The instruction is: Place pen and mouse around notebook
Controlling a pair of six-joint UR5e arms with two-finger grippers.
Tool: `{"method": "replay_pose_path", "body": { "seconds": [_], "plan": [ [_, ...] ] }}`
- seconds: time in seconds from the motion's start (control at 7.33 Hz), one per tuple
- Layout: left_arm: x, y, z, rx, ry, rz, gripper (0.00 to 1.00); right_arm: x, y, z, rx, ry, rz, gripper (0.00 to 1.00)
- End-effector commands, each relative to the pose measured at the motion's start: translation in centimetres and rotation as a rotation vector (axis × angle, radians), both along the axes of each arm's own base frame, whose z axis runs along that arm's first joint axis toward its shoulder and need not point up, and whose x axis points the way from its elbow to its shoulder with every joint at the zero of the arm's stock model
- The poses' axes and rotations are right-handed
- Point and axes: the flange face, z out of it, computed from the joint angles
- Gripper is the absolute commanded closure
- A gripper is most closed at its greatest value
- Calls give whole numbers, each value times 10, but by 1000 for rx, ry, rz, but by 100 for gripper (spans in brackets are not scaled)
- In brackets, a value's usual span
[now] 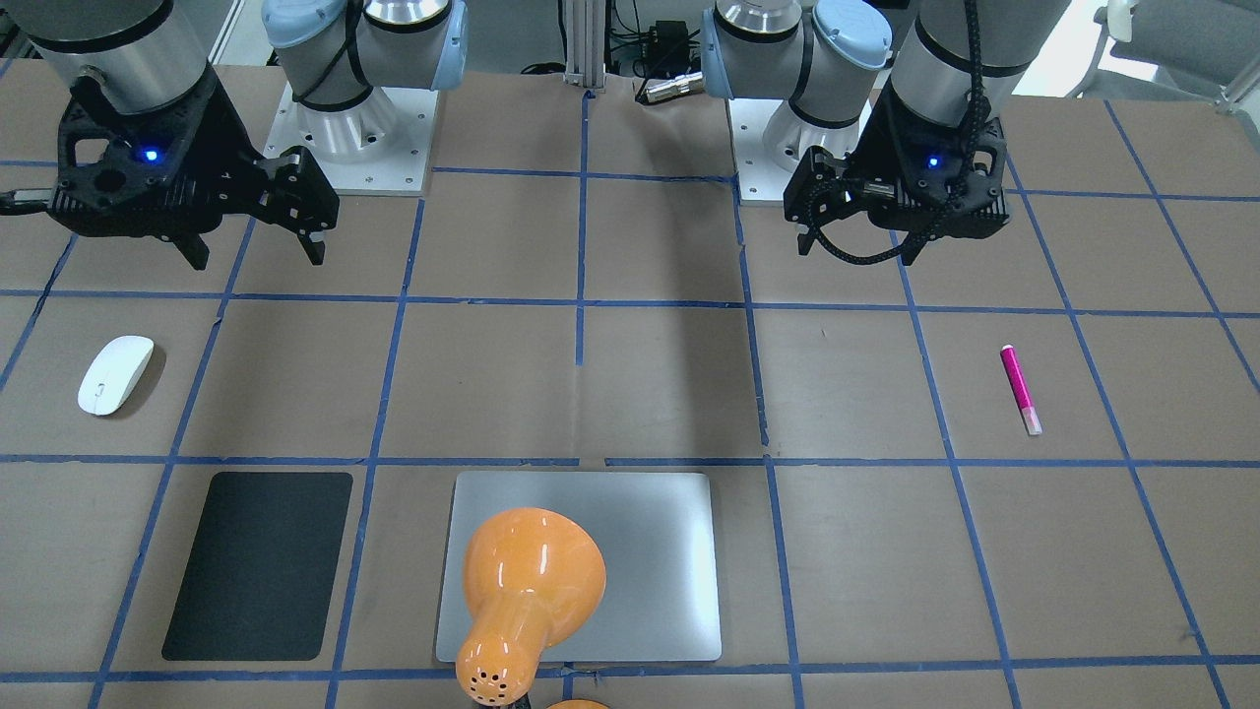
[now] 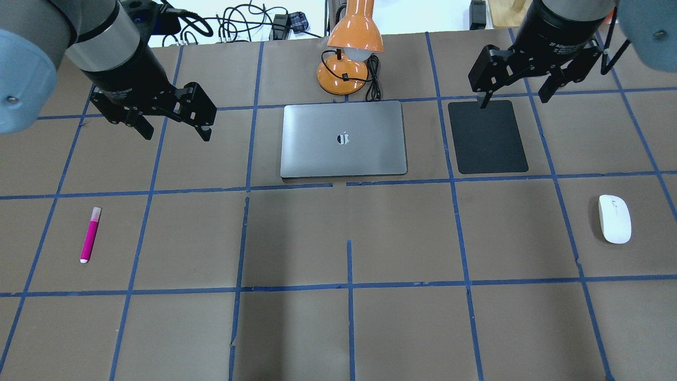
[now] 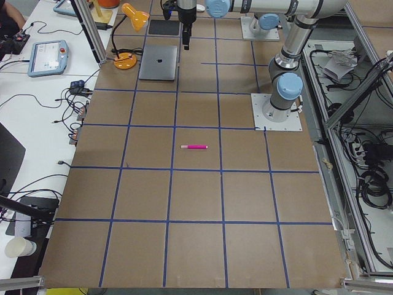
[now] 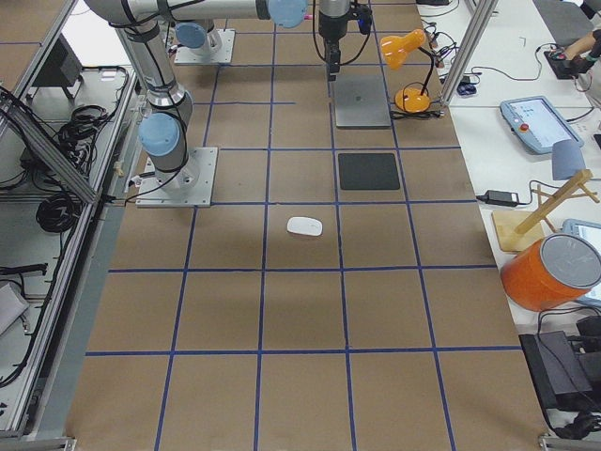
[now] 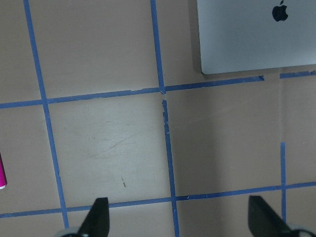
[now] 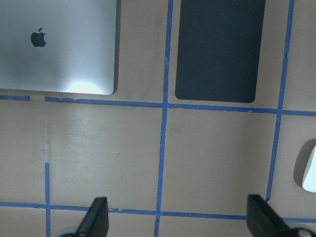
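Note:
The silver-grey notebook (image 2: 344, 139) lies flat at the table's far middle, partly under a lamp head in the front view (image 1: 650, 551). The magenta pen (image 2: 90, 235) lies alone on the table's left side, also seen as the pen (image 1: 1021, 389). The white mouse (image 2: 614, 219) rests on the right side, its edge showing in the right wrist view (image 6: 310, 170). My left gripper (image 2: 174, 129) hangs open high above the table, between pen and notebook. My right gripper (image 2: 515, 98) hangs open above bare table near the black mat, holding nothing.
A matte black mat (image 2: 487, 137) lies right of the notebook. An orange desk lamp (image 2: 349, 47) with its cable stands behind the notebook. Blue tape lines grid the brown tabletop (image 2: 349, 317). Tablets, cables and a cup sit on side benches beyond the table edges.

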Motion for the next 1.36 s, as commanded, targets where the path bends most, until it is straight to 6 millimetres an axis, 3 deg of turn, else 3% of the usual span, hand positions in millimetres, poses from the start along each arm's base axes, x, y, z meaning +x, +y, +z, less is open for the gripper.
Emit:
{"method": "replay_pose_path", "body": {
  "seconds": [0.0, 0.41, 0.68, 0.95, 1.23],
  "plan": [
    [1, 1, 4, -9, 0, 0, 0, 0, 0, 0, 1, -1, 3, 0],
    [4, 0, 10, -20, -1, 6, 0, -2, -2, -8, 21, 1, 0, 0],
    [8, 2, 7, -16, -8, 14, 0, -3, -4, -1, 2, 2, -6, 0],
    [40, -5, 3, -11, -13, 78, 0, -7, -6, -1, 2, 6, -12, 0],
    [58, -12, -2, -4, -11, 107, 0, -9, -4, -6, 18, -2, -20, 0]
  ]
}}
